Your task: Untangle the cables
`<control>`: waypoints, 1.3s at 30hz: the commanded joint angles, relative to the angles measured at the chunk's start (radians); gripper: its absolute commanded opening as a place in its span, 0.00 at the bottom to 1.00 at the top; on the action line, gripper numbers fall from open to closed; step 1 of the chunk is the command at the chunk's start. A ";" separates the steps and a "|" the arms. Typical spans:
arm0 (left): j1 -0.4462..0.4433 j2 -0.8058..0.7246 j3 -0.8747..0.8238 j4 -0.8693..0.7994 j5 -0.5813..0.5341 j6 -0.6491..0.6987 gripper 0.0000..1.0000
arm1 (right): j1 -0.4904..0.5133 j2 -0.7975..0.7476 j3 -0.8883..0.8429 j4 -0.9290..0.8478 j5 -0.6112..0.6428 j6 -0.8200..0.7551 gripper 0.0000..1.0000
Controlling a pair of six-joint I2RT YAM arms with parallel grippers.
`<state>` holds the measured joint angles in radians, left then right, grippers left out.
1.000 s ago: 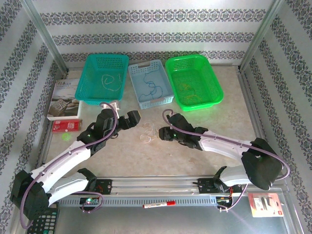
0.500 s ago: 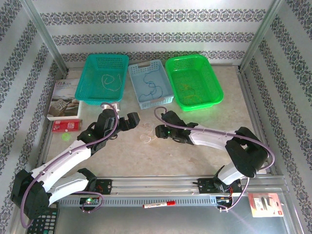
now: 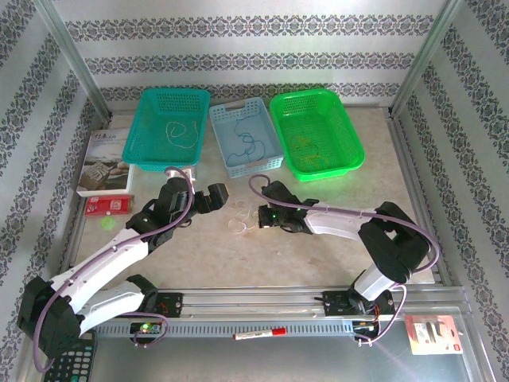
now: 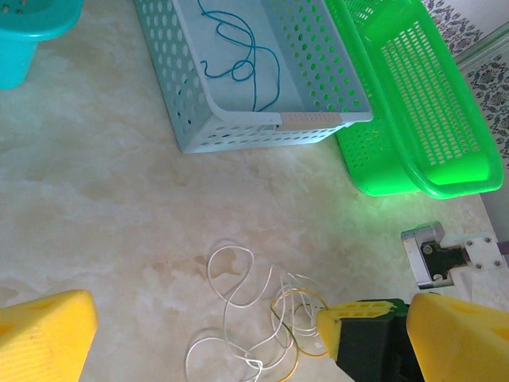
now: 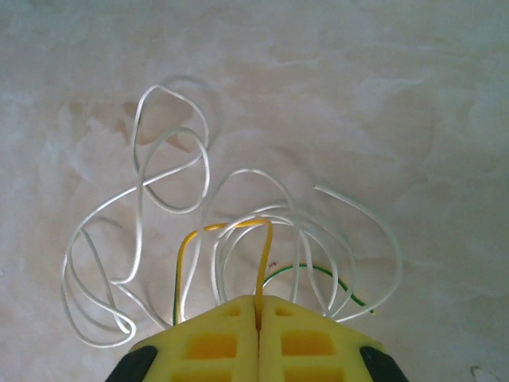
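Observation:
The tangled cables (image 3: pixel 239 218) lie on the table between the two grippers: loose whitish loops (image 5: pixel 169 171) with a yellow-orange cable (image 5: pixel 262 259) and a thin green one (image 5: pixel 322 272) through them. My right gripper (image 3: pixel 257 216) is down at the bunch's right edge, shut on the yellow-orange cable, which runs into the seam between its pads (image 5: pixel 258 304). The left wrist view shows that gripper (image 4: pixel 347 320) touching the yellow loop. My left gripper (image 3: pixel 219 193) hovers just left of the bunch, open, its yellow fingers (image 4: pixel 44 334) wide apart above the cables (image 4: pixel 238 296).
Three baskets stand at the back: teal (image 3: pixel 149 119) with a whitish cable, light blue (image 3: pixel 256 166) with a blue cable (image 4: pixel 238 60), green (image 3: pixel 355 142) with yellowish strands. A book (image 3: pixel 103 163), red packet (image 3: pixel 107 207) and green disc (image 3: pixel 109 224) lie left.
My right arm has reached left into the cable bunch and its gripper has closed on the yellow-orange cable. The left arm has stayed put, open.

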<state>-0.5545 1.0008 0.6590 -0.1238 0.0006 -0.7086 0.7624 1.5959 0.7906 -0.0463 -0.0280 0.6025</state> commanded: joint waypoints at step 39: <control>-0.045 0.157 -0.170 0.340 0.481 -0.056 0.76 | -0.027 -0.245 -0.200 0.300 -0.269 0.106 0.00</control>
<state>-0.5701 1.1465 0.4973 0.1406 0.4438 -0.7639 0.7475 1.3495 0.6121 0.2222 -0.2821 0.7006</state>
